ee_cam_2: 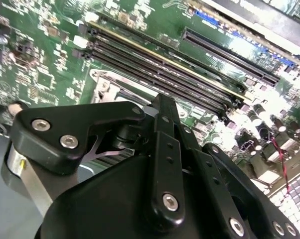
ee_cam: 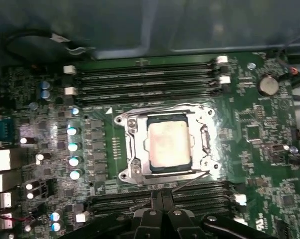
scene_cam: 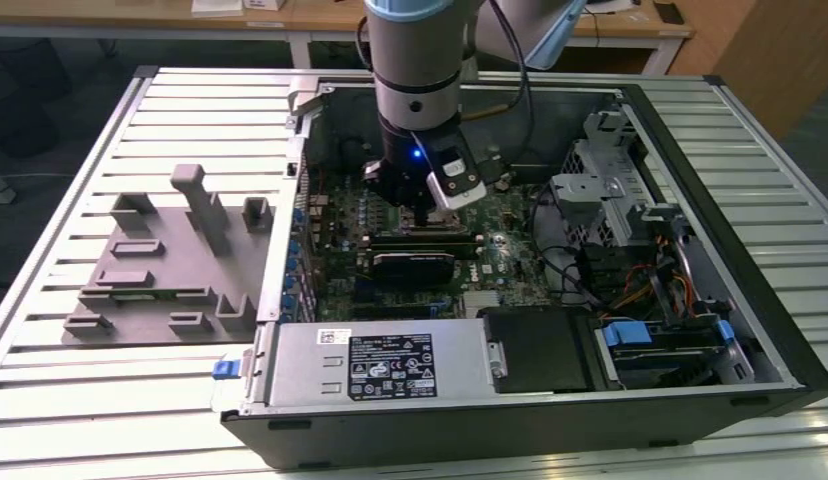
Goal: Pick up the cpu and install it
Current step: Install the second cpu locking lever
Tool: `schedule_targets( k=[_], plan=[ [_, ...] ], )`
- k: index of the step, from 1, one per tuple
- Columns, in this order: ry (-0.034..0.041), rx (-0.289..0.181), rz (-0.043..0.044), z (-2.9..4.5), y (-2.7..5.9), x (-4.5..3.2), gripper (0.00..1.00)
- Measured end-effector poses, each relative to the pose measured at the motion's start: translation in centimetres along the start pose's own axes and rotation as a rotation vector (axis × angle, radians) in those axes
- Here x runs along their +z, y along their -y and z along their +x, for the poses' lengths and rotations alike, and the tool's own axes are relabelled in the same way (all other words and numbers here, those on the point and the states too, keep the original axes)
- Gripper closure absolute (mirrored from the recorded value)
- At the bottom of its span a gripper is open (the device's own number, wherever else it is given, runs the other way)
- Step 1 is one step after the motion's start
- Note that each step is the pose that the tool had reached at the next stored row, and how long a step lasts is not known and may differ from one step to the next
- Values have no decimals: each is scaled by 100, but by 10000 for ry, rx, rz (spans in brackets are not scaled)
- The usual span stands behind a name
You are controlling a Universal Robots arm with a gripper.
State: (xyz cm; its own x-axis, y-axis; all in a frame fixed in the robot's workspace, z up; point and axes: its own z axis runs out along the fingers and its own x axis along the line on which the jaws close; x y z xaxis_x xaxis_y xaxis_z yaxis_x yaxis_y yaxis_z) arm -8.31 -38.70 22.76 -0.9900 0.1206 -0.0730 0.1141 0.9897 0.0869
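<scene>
CPU [ee_cam: 169,145] sits flat inside the socket frame [ee_cam: 166,144] on the motherboard [ee_cam: 249,129], its pale metal top facing up and its edges lined up with the frame's opening. That square fit suggests the chip is already seated, since it lies level and is not propped on any corner. Nothing is touching it in the first wrist view.

Taking the socket frame as the landmark: banks of long black memory slots [ee_cam: 145,79] run along two opposite sides of it, and a row of small round capacitors [ee_cam: 74,147] stands off a third side. In the exterior view the gripper [scene_cam: 421,205] hangs just above the socket frame, deep inside the open computer case [scene_cam: 734,330], with the arm coming straight down so the tool can reach between the case walls.

The gripper's black linkages [ee_cam_2: 165,164] appear in the second wrist view, and it is fully closed; it appears to carry nothing. Well away from the socket frame, outside the case, grey fixture blocks [scene_cam: 174,260] rest on the slatted table [scene_cam: 67,390].
</scene>
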Motion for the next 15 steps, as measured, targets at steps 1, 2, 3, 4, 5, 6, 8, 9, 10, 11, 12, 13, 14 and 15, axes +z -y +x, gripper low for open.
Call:
schedule_targets(
  k=[1,2,3,4,5,6,8,9,10,11,12,13,14,15],
  plan=[
    [-6,-31,-38,15,3,5,89],
    [-13,-57,-78,26,6,11,89],
    [-18,-76,-106,33,11,17,89],
    [-18,-82,-113,33,16,25,89],
    [-19,-79,-115,33,25,31,89],
    [-18,-41,-123,33,33,36,89],
    [-7,94,-139,33,39,47,89],
    [-3,162,-145,33,42,50,89],
    [2,221,-150,34,44,53,89],
    [3,241,-153,37,45,53,89],
    [2,241,-153,37,45,53,89],
    [3,242,-155,37,45,53,89],
    [3,242,-156,37,44,53,89],
    [2,245,-163,41,46,53,89]
  ],
)
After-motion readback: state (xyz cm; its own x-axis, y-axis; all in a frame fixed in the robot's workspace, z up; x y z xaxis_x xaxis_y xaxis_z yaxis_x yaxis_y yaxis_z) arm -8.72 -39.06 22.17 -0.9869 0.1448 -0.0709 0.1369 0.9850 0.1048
